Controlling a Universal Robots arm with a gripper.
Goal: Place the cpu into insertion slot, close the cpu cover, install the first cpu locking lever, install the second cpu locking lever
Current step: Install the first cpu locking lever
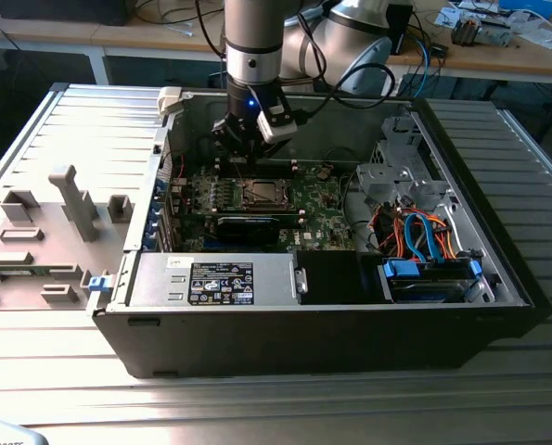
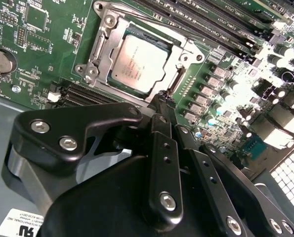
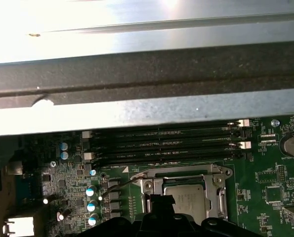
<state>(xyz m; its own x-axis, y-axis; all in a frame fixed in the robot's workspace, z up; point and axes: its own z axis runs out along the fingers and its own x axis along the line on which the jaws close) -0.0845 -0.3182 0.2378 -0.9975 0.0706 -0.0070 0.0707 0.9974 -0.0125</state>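
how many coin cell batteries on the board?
1. The coin cell battery sits on the green motherboard, a little off from the cpu socket, seen in both wrist views. Others may be hidden.

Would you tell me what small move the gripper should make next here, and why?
Probably ease the gripper down a little onto the wire lever beside the chip. The chip already lies in place, the metal cover frame lies flat around it, and the lever appears to stand raised, with the gripper's tip close to that edge.
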